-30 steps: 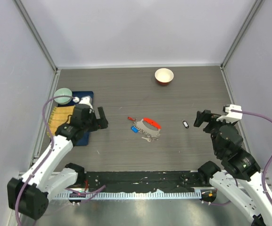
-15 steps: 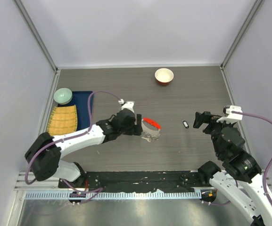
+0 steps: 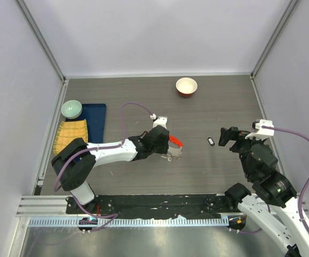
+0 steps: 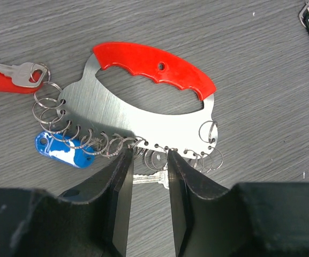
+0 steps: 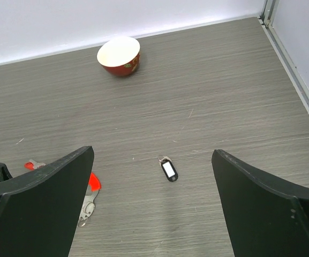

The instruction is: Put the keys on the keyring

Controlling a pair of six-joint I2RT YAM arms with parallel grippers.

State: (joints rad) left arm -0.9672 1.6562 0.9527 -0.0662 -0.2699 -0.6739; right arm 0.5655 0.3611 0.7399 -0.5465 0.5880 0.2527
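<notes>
1. The left jaws stand close together over the 6 o'clock edge of the keyring [image 4: 143,107], where the small rings are. Whether they truly grip it cannot be told.
2. The keyring lies flat mid-desk, its long axis 9 to 3 o'clock in the left wrist view. It is a brushed steel plate with a notched red plastic grip [image 4: 154,64] along 12 o'clock.
3. At its 9 o'clock end lie a red key [image 4: 1,83], a silver key [image 4: 25,72] and a blue tag [image 4: 63,151].
4. The right jaws stand wide and empty. A black-and-white oval tag [image 5: 169,169] lies well apart, pointing 12 to 6.
5. Farther off, a red-and-white bowl [image 5: 119,55] sits on the grey wood-grain desk [image 5: 224,107], before pale walls [image 5: 63,21].
</notes>
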